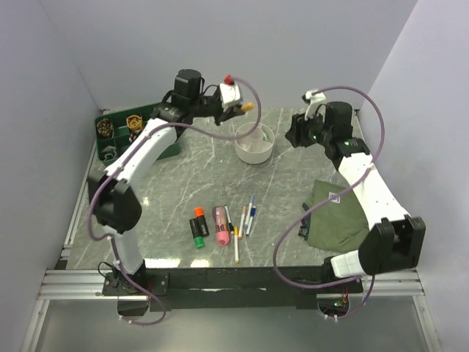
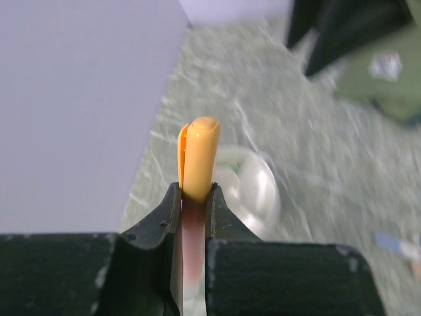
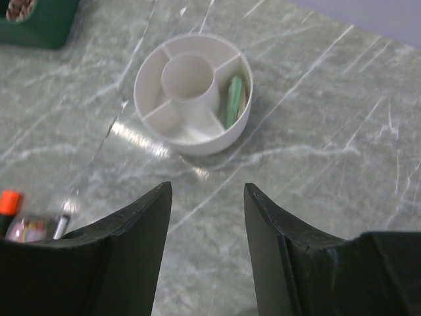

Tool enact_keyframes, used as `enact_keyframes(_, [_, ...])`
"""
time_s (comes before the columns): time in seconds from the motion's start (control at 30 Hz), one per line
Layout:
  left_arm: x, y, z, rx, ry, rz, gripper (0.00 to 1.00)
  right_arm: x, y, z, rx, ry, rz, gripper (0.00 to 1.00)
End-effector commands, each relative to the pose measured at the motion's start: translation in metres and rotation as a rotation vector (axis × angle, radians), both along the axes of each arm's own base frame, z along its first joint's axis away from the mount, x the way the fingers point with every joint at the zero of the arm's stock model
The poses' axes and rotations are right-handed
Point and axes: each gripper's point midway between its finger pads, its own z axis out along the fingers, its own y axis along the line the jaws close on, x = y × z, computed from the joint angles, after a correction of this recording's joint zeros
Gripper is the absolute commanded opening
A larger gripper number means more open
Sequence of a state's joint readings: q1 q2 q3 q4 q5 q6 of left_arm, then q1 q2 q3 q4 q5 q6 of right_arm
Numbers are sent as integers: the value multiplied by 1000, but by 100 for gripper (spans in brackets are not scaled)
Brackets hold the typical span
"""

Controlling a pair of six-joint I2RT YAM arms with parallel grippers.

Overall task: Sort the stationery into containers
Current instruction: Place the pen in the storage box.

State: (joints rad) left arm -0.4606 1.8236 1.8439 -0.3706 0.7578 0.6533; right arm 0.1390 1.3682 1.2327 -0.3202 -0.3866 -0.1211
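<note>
1. Bowl (image 1: 254,155) (image 3: 197,144): white, round, divided by inner walls around a central cup. It was set on the table (image 1: 183,176), toward its far edge.

2. Pale green pen (image 3: 232,102): it was found lying in the bowl's right-hand compartment as seen from the right wrist. A tan item was glimpsed beside it against the outer wall, too small to identify.

3. Left end effector (image 1: 238,110) (image 2: 195,197): it was held raised above the bowl's far-left rim. Its jaws were clamped narrowly on the orange-capped pen (image 1: 248,107) (image 2: 199,155), whose cap was seen projecting past the fingertips.

4. Right end effector (image 3: 207,191): it was positioned to the right of the bowl and pointed toward it, with the jaws partly open and nothing between them.

5. Loose stationery, laid in a row on the table well on the near side of the bowl:
- black markers (image 1: 198,227) with an orange and a green cap
- pink marker (image 1: 220,226)
- thin yellow pen (image 1: 236,249)
- white pens (image 1: 250,216) with blue caps

6. Olive pouch (image 1: 335,216): cloth, laid to the near right of the bowl.

7. Dark green tray (image 1: 124,139) (image 3: 33,26): compartmented, placed to the left of the bowl.
</note>
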Motion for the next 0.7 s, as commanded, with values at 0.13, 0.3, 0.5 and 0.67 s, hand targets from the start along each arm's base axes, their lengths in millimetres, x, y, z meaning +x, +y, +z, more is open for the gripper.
enact_keyframes(0.13, [87,-38,27,-470,147,56,1,45,-10,33,67,-69,-48,56])
enact_keyframes(0.3, [117,-38,8,-575,184,76,1,54,-14,26,50,-48,-71,56])
enact_keyframes(0.5, [141,-25,-32,-601,272,101,1,66,-17,17,25,6,-84,56])
enact_keyframes(0.67, [146,-24,-46,-650,346,108,1,70,-18,8,1,47,-81,56])
